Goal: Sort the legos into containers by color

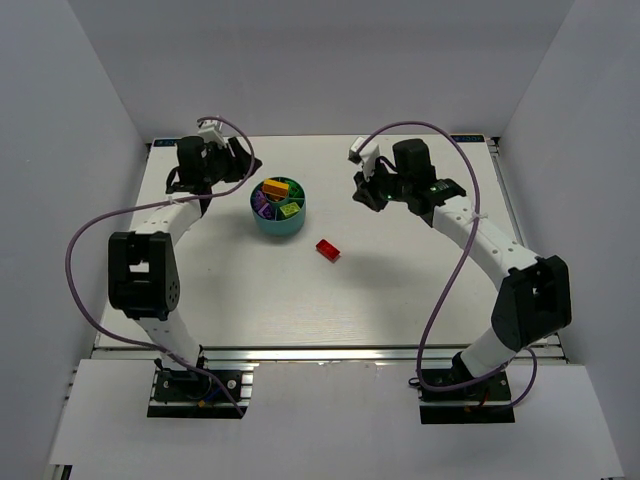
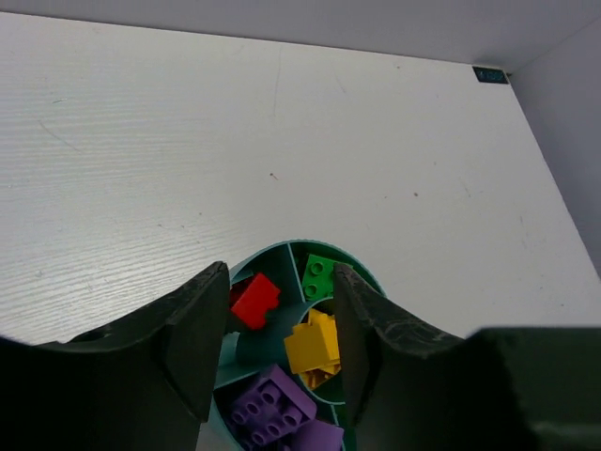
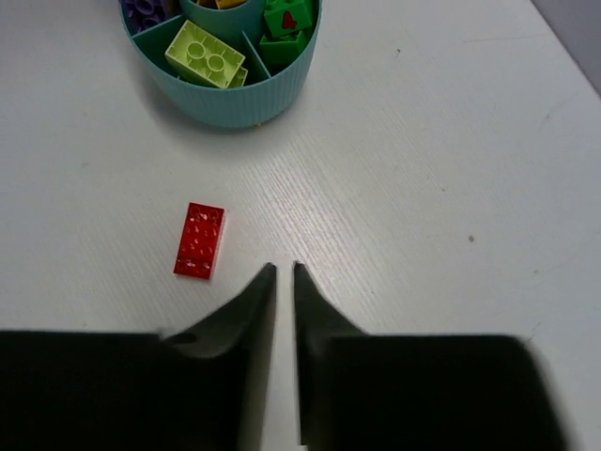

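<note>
1. camera overhead: the teal bowl (image 1: 279, 226) sits on the white table (image 1: 400, 300), left of centre and toward the far side, with yellow, purple, lime and green bricks in its compartments. a loose red brick (image 1: 327, 250) lies on the table near the bowl's right side, apart from it. the left gripper (image 1: 240, 162) is just beside the bowl's far left and the right gripper (image 1: 365, 190) is well off to its right. how far either is spread cannot be told from here.
2. left wrist: the left gripper (image 2: 279, 338) stands wide, nothing between its fingers, above the bowl. in the gap show a red brick in the bowl (image 2: 255, 301), a green brick (image 2: 317, 275) in the next compartment, yellow bricks (image 2: 315, 346) near the middle and purple bricks (image 2: 272, 404) nearest the camera.
3. right wrist: the right gripper (image 3: 285, 282) is narrowed to a thin slit and grips nothing. the loose red brick (image 3: 200, 241) lies flat, studs up, just ahead and left of the tips, between them and the bowl (image 3: 244, 103), touching neither.
</note>
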`<move>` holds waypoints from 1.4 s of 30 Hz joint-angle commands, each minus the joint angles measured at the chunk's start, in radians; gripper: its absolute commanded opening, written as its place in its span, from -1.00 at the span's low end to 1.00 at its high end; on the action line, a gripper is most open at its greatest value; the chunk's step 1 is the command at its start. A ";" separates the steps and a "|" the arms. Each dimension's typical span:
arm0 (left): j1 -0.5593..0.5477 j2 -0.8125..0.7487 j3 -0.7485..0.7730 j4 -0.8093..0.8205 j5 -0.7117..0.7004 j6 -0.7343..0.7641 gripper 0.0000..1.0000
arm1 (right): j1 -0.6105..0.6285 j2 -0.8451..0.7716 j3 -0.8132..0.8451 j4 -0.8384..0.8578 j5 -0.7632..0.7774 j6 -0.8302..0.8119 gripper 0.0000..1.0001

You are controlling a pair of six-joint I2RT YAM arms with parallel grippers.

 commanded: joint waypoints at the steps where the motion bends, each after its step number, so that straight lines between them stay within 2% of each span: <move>1: 0.002 -0.103 -0.009 0.003 -0.039 -0.030 0.15 | -0.006 -0.041 0.008 -0.007 -0.038 -0.039 -0.52; 2: 0.005 -0.132 -0.011 -0.008 -0.054 -0.033 0.05 | -0.006 -0.036 0.010 -0.019 -0.051 -0.068 0.34; 3: 0.010 -0.149 -0.014 -0.023 -0.065 -0.048 -0.33 | -0.006 -0.027 0.016 -0.069 -0.094 -0.088 0.64; 4: 0.017 -0.164 -0.025 -0.032 -0.080 -0.062 -0.55 | -0.004 0.005 0.027 -0.105 -0.116 -0.108 0.78; 5: 0.039 -0.202 -0.035 -0.044 -0.082 -0.076 -0.72 | -0.001 0.023 0.039 -0.134 -0.130 -0.120 0.79; 7: 0.068 -0.248 -0.072 -0.064 -0.071 -0.126 -0.93 | 0.019 0.074 0.074 -0.203 -0.131 -0.128 0.77; 9: 0.129 -0.337 -0.159 -0.064 -0.054 -0.178 -0.93 | 0.057 0.100 0.091 -0.216 -0.074 -0.116 0.67; 10: 0.146 -0.371 -0.198 -0.057 -0.037 -0.198 -0.76 | 0.069 0.132 0.099 -0.223 -0.050 -0.106 0.47; 11: 0.180 -0.440 -0.271 -0.054 -0.017 -0.220 -0.53 | 0.082 0.152 0.110 -0.229 -0.029 -0.096 0.35; 13: 0.209 -0.509 -0.334 -0.087 -0.022 -0.276 0.16 | 0.115 0.218 0.149 -0.243 0.025 -0.051 0.27; 15: 0.231 -0.596 -0.400 -0.159 -0.039 -0.274 0.44 | 0.144 0.278 0.185 -0.249 0.068 -0.013 0.35; 17: 0.231 -0.639 -0.426 -0.225 -0.057 -0.270 0.52 | 0.166 0.316 0.205 -0.255 0.103 0.006 0.44; 19: 0.232 -0.710 -0.477 -0.267 -0.089 -0.292 0.54 | 0.194 0.370 0.243 -0.271 0.140 0.021 0.57; 27: 0.235 -0.906 -0.563 -0.382 -0.180 -0.312 0.68 | 0.232 0.471 0.292 -0.291 0.192 0.061 0.57; 30: 0.235 -0.933 -0.577 -0.413 -0.183 -0.312 0.68 | 0.244 0.485 0.297 -0.297 0.208 0.064 0.49; 34: 0.235 -0.956 -0.595 -0.428 -0.180 -0.324 0.66 | 0.253 0.511 0.291 -0.303 0.217 0.064 0.23; 39: 0.234 -0.976 -0.615 -0.420 -0.180 -0.344 0.65 | 0.264 0.527 0.281 -0.308 0.238 0.052 0.07; 42: 0.234 -0.971 -0.623 -0.413 -0.172 -0.353 0.65 | 0.264 0.527 0.280 -0.311 0.237 0.047 -0.12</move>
